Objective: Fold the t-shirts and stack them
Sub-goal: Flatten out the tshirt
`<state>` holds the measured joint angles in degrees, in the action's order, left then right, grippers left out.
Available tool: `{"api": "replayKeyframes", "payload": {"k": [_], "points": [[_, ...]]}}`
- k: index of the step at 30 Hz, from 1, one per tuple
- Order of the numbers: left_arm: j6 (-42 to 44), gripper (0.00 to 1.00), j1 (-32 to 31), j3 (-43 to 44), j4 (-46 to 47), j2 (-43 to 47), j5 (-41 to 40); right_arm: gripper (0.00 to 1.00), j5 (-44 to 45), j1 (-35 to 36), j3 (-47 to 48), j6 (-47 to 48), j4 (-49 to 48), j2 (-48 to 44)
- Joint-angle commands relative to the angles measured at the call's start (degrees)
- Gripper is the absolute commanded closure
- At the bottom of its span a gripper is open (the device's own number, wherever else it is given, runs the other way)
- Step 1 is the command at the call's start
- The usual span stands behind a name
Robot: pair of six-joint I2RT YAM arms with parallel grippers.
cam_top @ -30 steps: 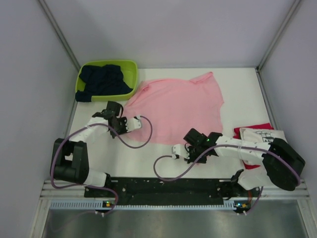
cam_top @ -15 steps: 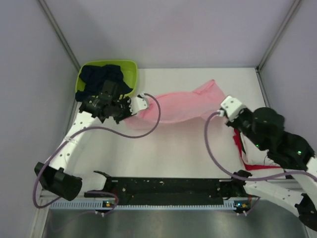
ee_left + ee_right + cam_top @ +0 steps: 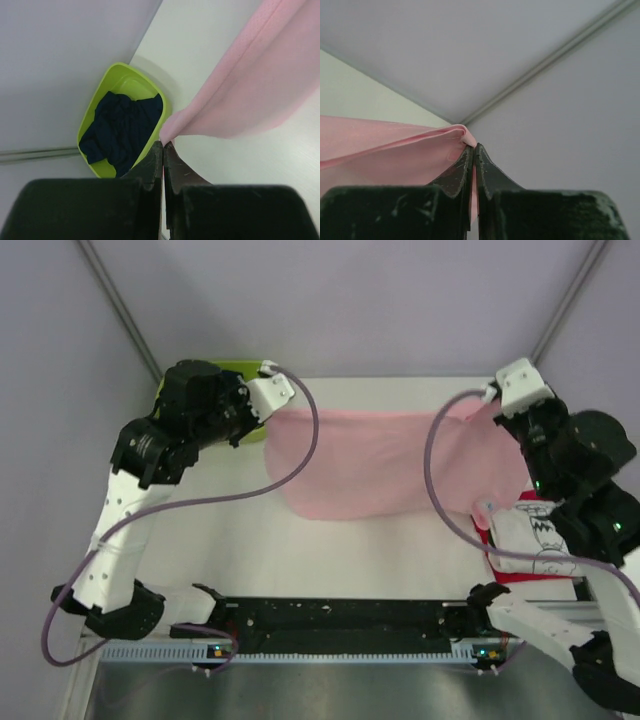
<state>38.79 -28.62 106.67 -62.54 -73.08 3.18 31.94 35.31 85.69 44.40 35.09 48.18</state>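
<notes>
left gripper [image 3: 163, 144] clamped on pink t-shirt [image 3: 390, 465] corner | right gripper [image 3: 473, 146] pinching opposite corner | shirt hangs stretched between them above table [image 3: 330, 560] | lime basket [image 3: 132, 85] holds navy t-shirt [image 3: 122, 127] | since 0.5 s ago: arms higher, shirt spread wider

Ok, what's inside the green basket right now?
A crumpled navy t-shirt fills most of the basket, with bare green floor showing at one end. Anything beneath the shirt is covered by the cloth.
</notes>
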Motion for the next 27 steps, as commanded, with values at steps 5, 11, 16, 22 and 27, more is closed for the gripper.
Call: {"api": "replayKeyframes", "payload": {"k": [5, 11, 16, 22, 27], "points": [[-2.93, 1.0, 0.06, 8.62, 22.62, -16.81, -15.12, 1.0, -27.27, -28.18, 15.01, -9.77, -10.73, 26.58], [0.75, 1.0, 0.14, 27.58, 35.63, -34.65, -24.79, 1.0, -31.68, -35.04, 37.58, -14.51, -12.94, 44.78], [11.63, 1.0, 0.06, 36.59, 52.75, -43.02, -31.73, 1.0, -37.28, -41.36, 59.82, -18.46, -13.03, 56.83], [22.91, 1.0, 0.15, 35.53, 65.8, -44.17, -34.74, 1.0, -38.89, -42.87, 60.83, -17.34, -16.37, 54.66], [24.06, 1.0, 0.32, 31.51, 61.08, -40.05, -33.86, 1.0, -37.66, -42.96, 53.37, -11.28, -12.69, 47.37]]}}
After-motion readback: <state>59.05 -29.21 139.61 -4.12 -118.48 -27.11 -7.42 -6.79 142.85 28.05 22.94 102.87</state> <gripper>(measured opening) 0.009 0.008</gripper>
